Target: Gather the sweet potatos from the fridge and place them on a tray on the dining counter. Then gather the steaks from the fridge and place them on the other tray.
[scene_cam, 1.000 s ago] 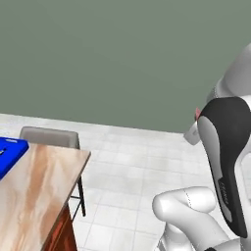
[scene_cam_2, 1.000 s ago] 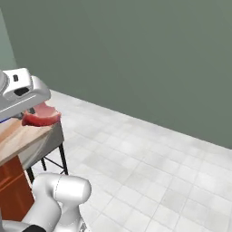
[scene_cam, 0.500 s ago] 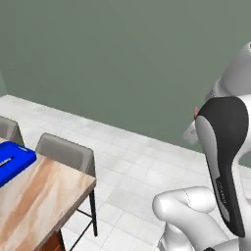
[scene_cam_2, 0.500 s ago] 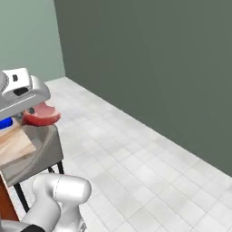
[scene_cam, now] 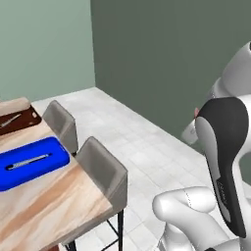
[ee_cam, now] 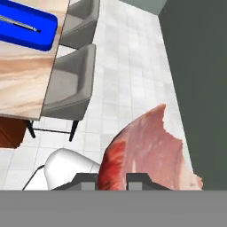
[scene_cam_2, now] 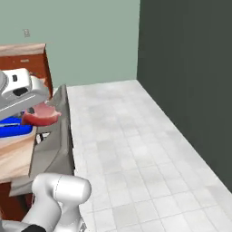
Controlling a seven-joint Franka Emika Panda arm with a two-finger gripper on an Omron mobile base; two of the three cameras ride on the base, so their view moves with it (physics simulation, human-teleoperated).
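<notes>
My gripper [ee_cam: 111, 181] is shut on a steak [ee_cam: 146, 150], a pinkish-red marbled slab that sticks out between the two finger tips. From the right base view the white hand holds the steak [scene_cam_2: 41, 115] in the air beside the dining counter [scene_cam_2: 13, 158], over a stool. The blue other tray [scene_cam: 32, 162] lies on the dining counter [scene_cam: 54, 201] with a thin grey utensil in it. Behind it sits the dark brown tray [scene_cam: 19, 120], cut off by the picture's edge. The blue tray [ee_cam: 26, 29] is up and left of the steak. The sweet potatos and the fridge are out of view.
Two grey stools [scene_cam: 100, 169] [scene_cam: 61, 122] stand along the counter's right side, to the right of the trays. A dark green wall [scene_cam: 171, 59] rises on the right. Pale tiled floor [scene_cam_2: 136, 149] lies open to the right of the counter.
The whole picture has shifted: the base has turned, bringing the counter, both trays and both stools further into view. The steak stays in the shut gripper.
</notes>
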